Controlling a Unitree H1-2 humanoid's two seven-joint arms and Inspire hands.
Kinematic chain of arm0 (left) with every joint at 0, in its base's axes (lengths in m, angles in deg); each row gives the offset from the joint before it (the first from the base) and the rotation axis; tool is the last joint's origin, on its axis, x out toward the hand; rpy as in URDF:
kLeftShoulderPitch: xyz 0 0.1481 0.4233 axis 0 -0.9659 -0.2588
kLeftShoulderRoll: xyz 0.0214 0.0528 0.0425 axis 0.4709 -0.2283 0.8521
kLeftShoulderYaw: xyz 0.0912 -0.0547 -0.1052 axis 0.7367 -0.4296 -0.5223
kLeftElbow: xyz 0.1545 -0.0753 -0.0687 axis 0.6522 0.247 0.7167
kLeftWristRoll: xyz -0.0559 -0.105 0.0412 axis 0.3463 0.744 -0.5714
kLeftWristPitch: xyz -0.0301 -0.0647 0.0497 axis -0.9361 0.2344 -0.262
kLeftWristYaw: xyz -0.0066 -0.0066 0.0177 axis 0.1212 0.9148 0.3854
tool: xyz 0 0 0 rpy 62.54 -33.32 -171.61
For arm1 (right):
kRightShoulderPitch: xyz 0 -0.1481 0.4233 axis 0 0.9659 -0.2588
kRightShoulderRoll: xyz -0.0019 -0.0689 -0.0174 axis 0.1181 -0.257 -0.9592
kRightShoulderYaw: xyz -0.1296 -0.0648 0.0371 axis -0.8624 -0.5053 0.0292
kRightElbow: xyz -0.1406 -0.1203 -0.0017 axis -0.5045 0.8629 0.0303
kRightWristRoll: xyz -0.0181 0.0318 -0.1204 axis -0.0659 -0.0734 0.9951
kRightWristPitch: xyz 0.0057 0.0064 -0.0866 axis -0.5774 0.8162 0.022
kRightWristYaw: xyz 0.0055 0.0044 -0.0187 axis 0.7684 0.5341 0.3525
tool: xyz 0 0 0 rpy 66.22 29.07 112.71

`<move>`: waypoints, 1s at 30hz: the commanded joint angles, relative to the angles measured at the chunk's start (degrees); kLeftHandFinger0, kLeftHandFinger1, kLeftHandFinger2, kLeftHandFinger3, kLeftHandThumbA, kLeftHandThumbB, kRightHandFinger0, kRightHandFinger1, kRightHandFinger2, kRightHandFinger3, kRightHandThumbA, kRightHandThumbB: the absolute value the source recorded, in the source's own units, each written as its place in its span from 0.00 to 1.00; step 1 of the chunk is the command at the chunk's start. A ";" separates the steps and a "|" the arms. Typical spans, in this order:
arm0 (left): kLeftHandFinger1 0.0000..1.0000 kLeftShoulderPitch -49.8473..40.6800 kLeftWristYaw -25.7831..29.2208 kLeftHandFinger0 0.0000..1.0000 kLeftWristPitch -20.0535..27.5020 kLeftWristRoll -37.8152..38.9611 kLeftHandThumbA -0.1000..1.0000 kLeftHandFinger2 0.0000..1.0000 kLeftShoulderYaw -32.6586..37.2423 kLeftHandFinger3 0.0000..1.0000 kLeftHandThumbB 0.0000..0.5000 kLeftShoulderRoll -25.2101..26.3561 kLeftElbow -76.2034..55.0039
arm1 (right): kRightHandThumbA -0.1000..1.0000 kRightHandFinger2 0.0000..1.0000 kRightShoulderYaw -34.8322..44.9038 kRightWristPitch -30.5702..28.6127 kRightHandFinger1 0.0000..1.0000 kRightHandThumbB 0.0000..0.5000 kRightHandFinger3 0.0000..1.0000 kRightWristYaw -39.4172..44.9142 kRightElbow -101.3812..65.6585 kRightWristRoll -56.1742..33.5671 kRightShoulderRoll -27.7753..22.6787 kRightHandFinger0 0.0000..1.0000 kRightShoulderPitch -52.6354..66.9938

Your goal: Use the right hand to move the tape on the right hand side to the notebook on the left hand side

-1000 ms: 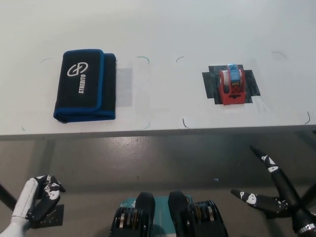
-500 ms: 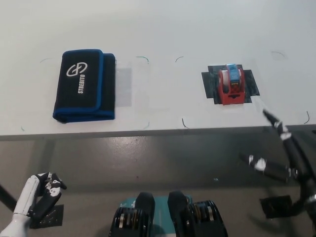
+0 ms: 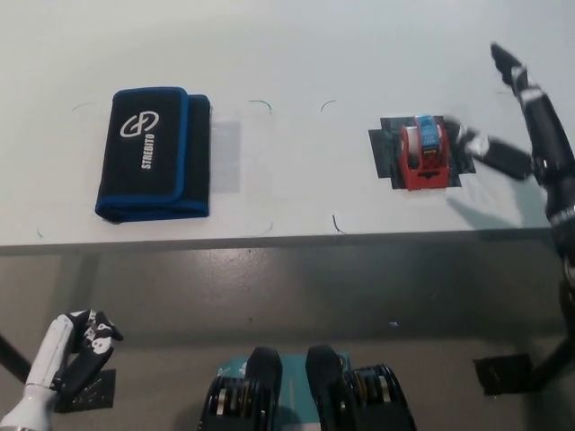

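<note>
Tape point(image 3: 422, 153): one; notebook point(image 3: 154, 154): one

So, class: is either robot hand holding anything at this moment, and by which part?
Nothing is held. The black right hand is open beside the red tape dispenser, not gripping it; the white left hand rests low, empty.

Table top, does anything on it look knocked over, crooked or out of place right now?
Nothing stands out. The tape dispenser sits upright on its dark patch, and the black and blue notebook lies flat and closed on the white table. The right hand is beside the dispenser, the left hand low.
</note>
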 commanded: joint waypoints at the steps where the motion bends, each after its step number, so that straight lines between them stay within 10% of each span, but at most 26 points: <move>1: 0.00 0.80 0.15 0.00 1.56 -0.52 0.45 0.05 -0.11 0.19 0.33 0.19 -1.17 | 0.86 1.00 0.56 -2.26 1.00 0.87 1.00 1.53 6.59 -2.18 -1.42 1.00 -7.46; 19: 0.00 1.78 0.79 0.00 1.60 -0.74 0.44 0.05 -0.55 0.21 0.25 -0.12 -0.90 | 0.86 1.00 0.42 -8.69 1.00 0.82 1.00 1.62 35.51 -4.01 0.37 1.00 -22.02; 24: 0.02 2.15 0.81 0.05 1.47 -0.84 0.45 0.07 -0.55 0.21 0.26 -0.20 -0.72 | 0.77 1.00 0.89 -9.03 1.00 0.66 1.00 1.60 40.62 -4.67 0.46 1.00 -21.39; 30: 0.00 2.02 0.37 0.00 1.04 0.09 0.42 0.04 -0.79 0.21 0.26 -0.40 -0.95 | 0.85 1.00 1.19 -10.42 1.00 0.78 1.00 2.05 47.29 -5.81 0.82 1.00 -19.27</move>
